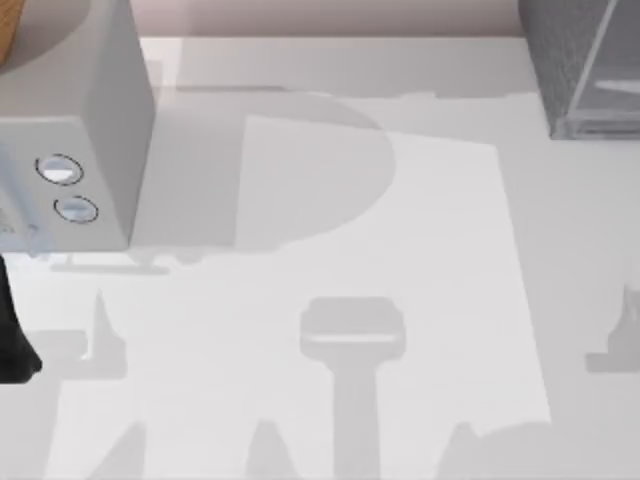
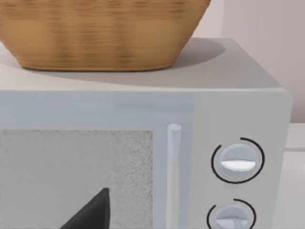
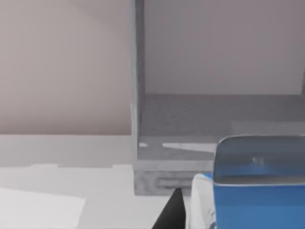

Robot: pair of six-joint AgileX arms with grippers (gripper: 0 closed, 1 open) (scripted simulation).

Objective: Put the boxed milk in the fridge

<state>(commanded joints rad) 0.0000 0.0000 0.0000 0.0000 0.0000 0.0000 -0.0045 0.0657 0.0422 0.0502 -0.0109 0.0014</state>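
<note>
The boxed milk point(image 3: 257, 191), with its blue top and white side, sits close up in the right wrist view. My right gripper point(image 3: 245, 222) is shut on it, and one dark finger point(image 3: 172, 214) presses its white side. Just beyond the carton stands the fridge point(image 3: 190, 119), its front open onto a speckled grey inner floor. In the top view the fridge point(image 1: 585, 70) stands at the table's far right corner. My left arm point(image 1: 15, 340) is at the table's left edge, and a dark tip of my left gripper point(image 2: 93, 212) faces the dialled box.
A light grey box with two round dials point(image 1: 70, 130) stands at the far left, and a woven basket point(image 2: 100, 33) rests on top of it. The white table point(image 1: 330, 230) between the two appliances carries only shadows.
</note>
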